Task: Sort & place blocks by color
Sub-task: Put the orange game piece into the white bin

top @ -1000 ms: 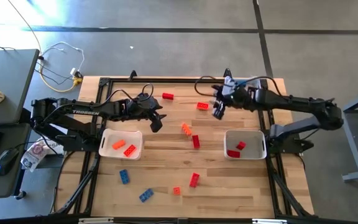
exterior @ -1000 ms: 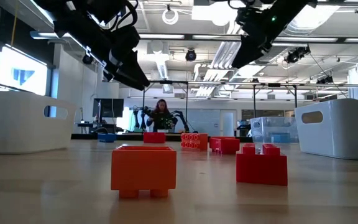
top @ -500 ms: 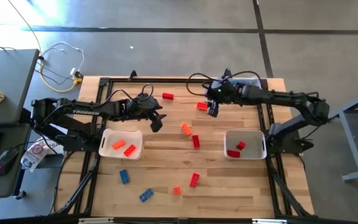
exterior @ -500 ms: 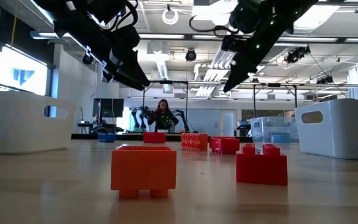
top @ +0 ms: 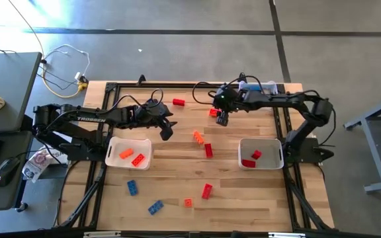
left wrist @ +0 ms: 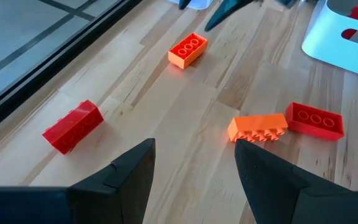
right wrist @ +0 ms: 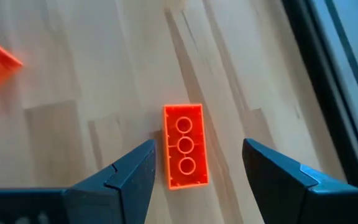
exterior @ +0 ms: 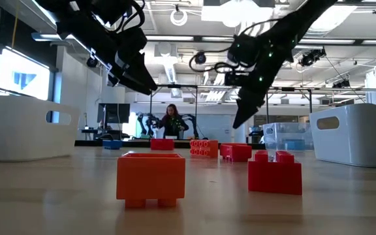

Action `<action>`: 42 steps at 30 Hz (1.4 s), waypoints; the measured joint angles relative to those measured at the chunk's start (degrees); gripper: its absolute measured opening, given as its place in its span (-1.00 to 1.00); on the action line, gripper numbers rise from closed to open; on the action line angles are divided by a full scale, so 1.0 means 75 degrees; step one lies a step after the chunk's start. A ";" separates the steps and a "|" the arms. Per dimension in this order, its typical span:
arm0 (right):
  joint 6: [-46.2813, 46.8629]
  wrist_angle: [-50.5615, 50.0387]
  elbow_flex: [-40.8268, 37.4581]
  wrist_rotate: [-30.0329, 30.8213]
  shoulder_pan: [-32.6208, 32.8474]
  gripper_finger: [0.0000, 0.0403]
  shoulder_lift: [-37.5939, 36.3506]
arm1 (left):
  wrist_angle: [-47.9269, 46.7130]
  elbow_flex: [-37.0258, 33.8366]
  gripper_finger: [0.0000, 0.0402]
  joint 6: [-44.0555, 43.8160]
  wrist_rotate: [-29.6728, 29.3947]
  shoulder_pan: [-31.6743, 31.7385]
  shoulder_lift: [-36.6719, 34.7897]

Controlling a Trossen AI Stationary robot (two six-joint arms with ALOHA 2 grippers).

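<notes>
The right claw (top: 221, 119) hangs open and empty over a red-orange brick (right wrist: 184, 146) at about 1 o'clock from the middle of the table (top: 243, 198). In the right wrist view this brick lies flat, studs down, between the two spread fingers (right wrist: 126, 177), its long axis running along the line of the fingers.

The left claw (top: 167, 129) waits open and empty above the boards at about 10 o'clock. Its wrist view shows an orange brick (left wrist: 257, 127) on its side touching end to end with a red brick (left wrist: 314, 119), and a red one (left wrist: 72, 126) apart near the table edge.

From above, two blue bricks (top: 131, 187) lie at 7 o'clock, a small orange one (top: 188, 203) and a red one (top: 207, 191) at 6 o'clock, the red one's long axis slanting. The left white tray (top: 114, 158) holds an orange and a red brick; the right tray (top: 273, 162) holds two red ones.

The table is pale wood planks in a black frame on a grey floor. The low view shows a large hall with ceiling lights and a person (exterior: 170, 121) far behind.
</notes>
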 joint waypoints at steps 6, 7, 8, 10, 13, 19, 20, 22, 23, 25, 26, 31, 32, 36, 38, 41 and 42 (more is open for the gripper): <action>-0.0130 0.0257 0.0000 -0.0239 -0.0191 0.12 0.0590 | 0.0001 0.0002 0.04 0.0000 0.0000 0.0000 0.0000; -0.0144 0.0281 0.0000 -0.0208 -0.0213 0.12 0.0662 | 0.0001 0.0003 0.04 0.0000 0.0000 0.0000 0.0000; -0.0151 0.0311 0.0000 -0.0191 -0.0227 0.11 0.0728 | -0.0001 0.0003 0.04 0.0000 0.0000 0.0000 0.0000; -0.0153 0.0382 0.0000 -0.0222 -0.0257 0.11 0.0834 | 0.0000 0.0003 0.04 0.0000 0.0000 0.0001 0.0000; -0.0153 0.0403 0.0000 -0.0288 -0.0257 0.11 0.0982 | 0.0000 0.0006 0.04 0.0000 0.0000 0.0000 0.0000; -0.0153 0.0442 0.0000 -0.0163 -0.0268 0.11 0.1277 | 0.0001 0.0006 0.04 0.0002 0.0000 0.0002 0.0000; -0.0151 0.0465 0.0000 -0.0166 -0.0268 0.11 0.1312 | 0.0001 0.0006 0.04 0.0001 0.0000 0.0002 0.0000; -0.0153 0.0490 0.0000 -0.0177 -0.0268 0.11 0.1351 | 0.0001 0.0006 0.04 0.0000 0.0000 0.0000 0.0000; -0.0153 0.0487 0.0000 -0.0213 -0.0268 0.11 0.1356 | 0.0001 0.0006 0.04 0.0003 0.0000 0.0000 0.0000; -0.0151 0.0490 0.0000 -0.0276 -0.0268 0.08 0.1356 | 0.0001 0.0006 0.04 0.0001 0.0000 0.0001 0.0000; -0.0146 0.0490 0.0000 -0.0278 -0.0268 0.05 0.1356 | 0.0001 0.0006 0.04 0.0003 0.0000 0.0002 0.0000; -0.0112 0.0473 0.0000 -0.0391 -0.0268 -0.30 0.1358 | 0.0001 0.0006 0.04 0.0003 -0.0001 0.0001 0.0000; -0.0089 0.0473 0.0000 -0.0483 -0.0268 -0.39 0.1356 | 0.0001 0.0006 0.04 0.0003 0.0000 0.0002 0.0000; 0.0063 0.0484 0.0006 -0.0558 -0.0268 -0.67 0.1356 | 0.0001 0.0006 0.04 0.0000 0.0000 0.0000 0.0003; 0.0075 0.0480 0.0006 -0.0565 -0.0268 -0.67 0.1349 | 0.0002 0.0006 0.04 -0.0002 0.0000 0.0002 0.0001; 0.0181 0.0464 0.0006 -0.0815 -0.0251 -0.67 0.1344 | 0.0003 0.0006 0.04 0.0000 0.0000 0.0001 0.0003; 0.0250 0.0459 0.0006 -0.0981 -0.0251 -0.67 0.1340 | 0.0003 0.0006 0.04 0.0000 0.0006 0.0000 0.0002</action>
